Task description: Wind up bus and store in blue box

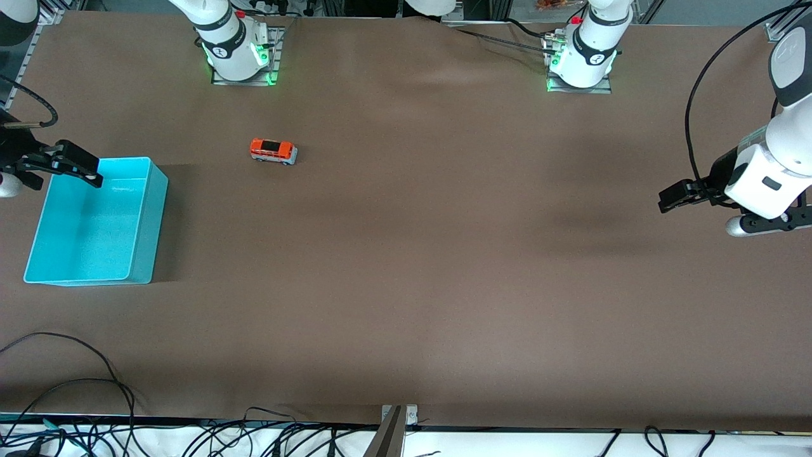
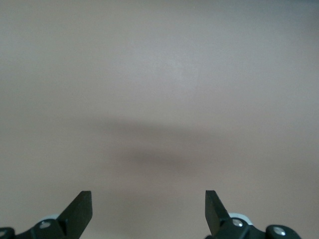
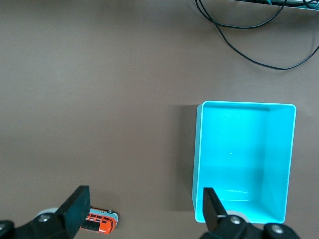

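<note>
The bus, a small toy minibus with an orange roof and pale lower sides, stands on its wheels on the brown table, fairly close to the right arm's base and farther from the front camera than the blue box. That light turquoise bin sits at the right arm's end of the table, well apart from the bus, with nothing visible inside it. The right gripper hangs in the air over the rim of the box that lies farthest from the front camera, its fingers spread wide and holding nothing; its wrist view looks down on both the box and the bus. The left gripper waits over bare table at the left arm's end, well apart from both things, its fingers likewise wide apart and empty, with only its own shadow below
</note>
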Tool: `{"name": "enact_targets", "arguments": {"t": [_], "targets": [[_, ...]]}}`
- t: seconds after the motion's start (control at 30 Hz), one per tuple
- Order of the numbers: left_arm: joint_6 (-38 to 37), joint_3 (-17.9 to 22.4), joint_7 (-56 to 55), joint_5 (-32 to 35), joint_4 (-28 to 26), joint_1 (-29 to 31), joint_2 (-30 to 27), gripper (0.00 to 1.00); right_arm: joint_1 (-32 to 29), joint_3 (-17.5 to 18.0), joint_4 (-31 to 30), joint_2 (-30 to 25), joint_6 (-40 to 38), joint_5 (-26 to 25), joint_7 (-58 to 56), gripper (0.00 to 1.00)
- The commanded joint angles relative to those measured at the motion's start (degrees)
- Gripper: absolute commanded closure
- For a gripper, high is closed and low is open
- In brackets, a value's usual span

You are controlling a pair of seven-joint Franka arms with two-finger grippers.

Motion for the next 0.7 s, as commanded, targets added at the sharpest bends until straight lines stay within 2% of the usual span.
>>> {"name": "enact_targets", "arguments": {"t": [0.0, 0.27, 0.67], "targets": [[-1.42, 0.03, 1.26, -1.77, 0.29, 0.58, -1.43, 0.00, 0.09, -0.06, 0.44, -0.25, -0.74, -0.42, 0.37, 0.00], [-2.21, 3.01, 2.23, -1.68, 2.14, -1.96, -1.61, 0.00, 0.09, 0.12, 0.53, -0.60, -3.81, -0.42, 1.25, 0.00], [-3.35, 23.30, 11.98, -7.30, 1.70, -17.69, -5.21, 0.00, 0.00, -0.06, 0.44, -0.43, -4.43, -0.33, 1.25, 0.00]]}}
